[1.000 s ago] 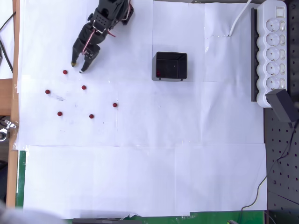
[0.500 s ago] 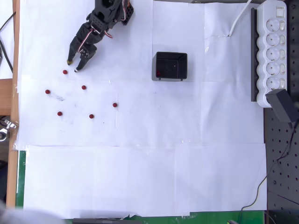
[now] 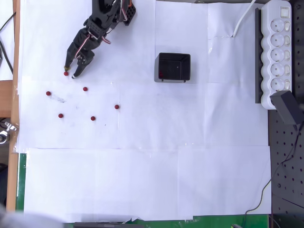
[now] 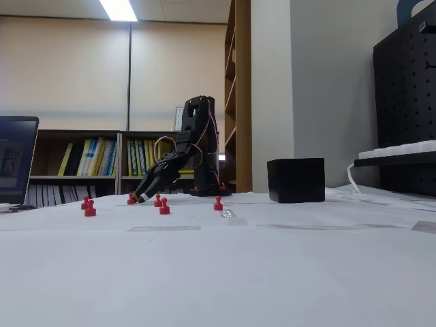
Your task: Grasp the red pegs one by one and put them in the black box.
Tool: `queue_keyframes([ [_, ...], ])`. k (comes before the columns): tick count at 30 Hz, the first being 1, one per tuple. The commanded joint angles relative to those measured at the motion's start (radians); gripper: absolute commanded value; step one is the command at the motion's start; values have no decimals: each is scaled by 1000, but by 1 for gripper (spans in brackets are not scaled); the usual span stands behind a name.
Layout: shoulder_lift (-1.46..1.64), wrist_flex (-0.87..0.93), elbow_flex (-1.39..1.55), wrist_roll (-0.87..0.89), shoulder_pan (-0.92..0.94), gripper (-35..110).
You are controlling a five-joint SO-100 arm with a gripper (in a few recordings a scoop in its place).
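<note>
Several tiny red pegs lie on the white paper at the left of the overhead view, among them one [image 3: 85,89], another [image 3: 48,93] and a third [image 3: 116,107]. In the fixed view they stand as small red pawns [image 4: 90,208]. My black gripper [image 3: 70,72] is open and low at the top-left peg [image 3: 66,73], which lies between its fingertips, close to the left one in the overhead view. In the fixed view the gripper [image 4: 138,198] touches down beside that peg [image 4: 131,199]. The black box [image 3: 174,67] stands to the right, apart from the arm, with a red spot inside near its left wall; the fixed view shows the box [image 4: 296,180] too.
A white power strip [image 3: 278,52] on a black rail runs along the right edge, with a black adapter [image 3: 287,107] below it. White paper sheets cover the table [image 3: 152,180]. A laptop screen [image 4: 13,160] stands at the left of the fixed view.
The gripper has swung left and down in the overhead view toward the top-left peg, and its fingers now straddle it. The pegs and the box have not moved.
</note>
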Motion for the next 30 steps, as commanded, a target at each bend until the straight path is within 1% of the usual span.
queue_keyframes([
  [1, 34, -12, 51, -12, 23, 13],
  [14, 51, -12, 58, -5, 28, 12],
  [16, 51, -12, 57, -5, 28, 10],
  [19, 46, -9, 55, -11, 28, 0],
  [21, 44, 2, 55, -9, 28, 0],
  [27, 28, 64, 58, -6, 28, 0],
  [30, -17, 144, 60, 15, 26, 0],
])
